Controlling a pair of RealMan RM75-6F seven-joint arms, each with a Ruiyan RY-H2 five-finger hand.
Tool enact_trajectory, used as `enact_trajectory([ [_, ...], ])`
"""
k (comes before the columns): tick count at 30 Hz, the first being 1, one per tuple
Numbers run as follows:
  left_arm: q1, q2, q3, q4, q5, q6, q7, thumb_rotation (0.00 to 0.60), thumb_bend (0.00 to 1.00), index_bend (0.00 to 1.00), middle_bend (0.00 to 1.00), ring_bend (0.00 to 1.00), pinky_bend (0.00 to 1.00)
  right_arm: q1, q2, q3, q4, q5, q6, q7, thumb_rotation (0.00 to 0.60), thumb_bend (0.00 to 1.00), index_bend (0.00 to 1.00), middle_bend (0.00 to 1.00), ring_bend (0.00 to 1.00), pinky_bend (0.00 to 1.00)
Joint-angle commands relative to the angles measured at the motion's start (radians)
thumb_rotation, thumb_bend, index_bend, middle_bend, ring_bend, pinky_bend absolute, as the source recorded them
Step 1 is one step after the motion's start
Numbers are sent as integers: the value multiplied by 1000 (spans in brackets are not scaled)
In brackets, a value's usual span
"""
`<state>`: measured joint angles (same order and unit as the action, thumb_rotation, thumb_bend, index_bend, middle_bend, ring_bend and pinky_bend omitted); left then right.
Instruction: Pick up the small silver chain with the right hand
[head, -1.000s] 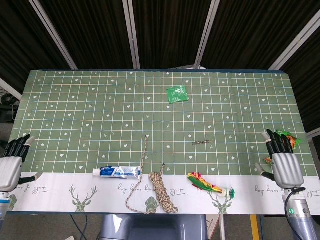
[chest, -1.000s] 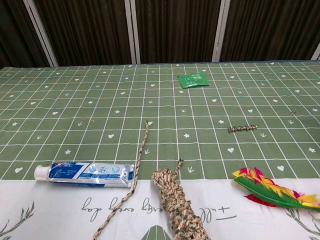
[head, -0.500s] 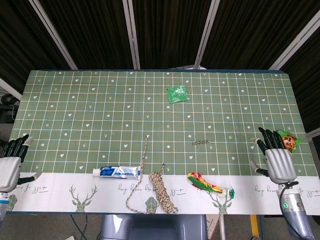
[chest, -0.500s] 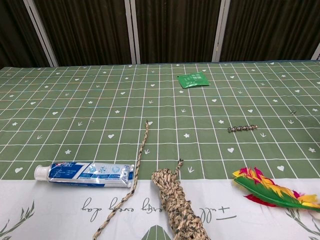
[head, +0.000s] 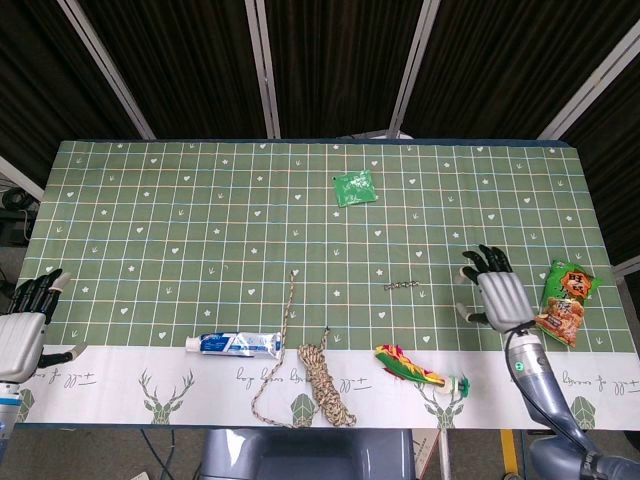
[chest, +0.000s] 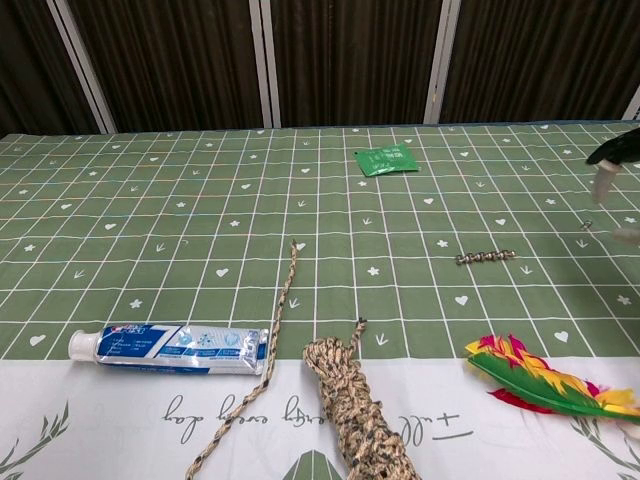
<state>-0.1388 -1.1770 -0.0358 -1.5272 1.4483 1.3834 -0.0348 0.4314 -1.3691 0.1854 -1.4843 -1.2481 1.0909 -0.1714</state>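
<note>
A small silver chain (head: 402, 285) lies flat on the green checked cloth, right of the table's middle; the chest view shows the chain (chest: 485, 257) too. My right hand (head: 495, 290) hovers to the chain's right, fingers spread and holding nothing, a clear gap between them. Only its fingertips (chest: 607, 170) enter the chest view at the right edge. My left hand (head: 22, 326) stays at the table's front left corner, fingers apart and empty.
A toothpaste tube (head: 236, 345), a coiled rope (head: 322, 380) with a loose strand and a colourful feather (head: 412, 367) lie along the front edge. A green packet (head: 354, 188) sits at the back. A snack bag (head: 566, 304) lies right of my right hand.
My right hand has moved left and further onto the table, toward the chain, uncovering the snack bag behind it. The left hand has not moved.
</note>
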Motion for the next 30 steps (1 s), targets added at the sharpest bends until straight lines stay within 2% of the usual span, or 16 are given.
enact_trajectory([
  [1,-1,1,1,1,0,-2,-3,600,84,0,0,0,0,59,-74,15,80,44,-66,-29,600,184,423,144,0,0],
  [13,-4,7,0,-3,-8,-14,-13,600,83,0,0,0,0,149,-221,51,258,125,-142,-38,600,188,441,147,0,0],
  [30,-8,10,-4,-7,-20,-28,-34,600,83,0,0,0,0,190,-308,50,398,154,-186,-14,600,199,482,158,0,0],
])
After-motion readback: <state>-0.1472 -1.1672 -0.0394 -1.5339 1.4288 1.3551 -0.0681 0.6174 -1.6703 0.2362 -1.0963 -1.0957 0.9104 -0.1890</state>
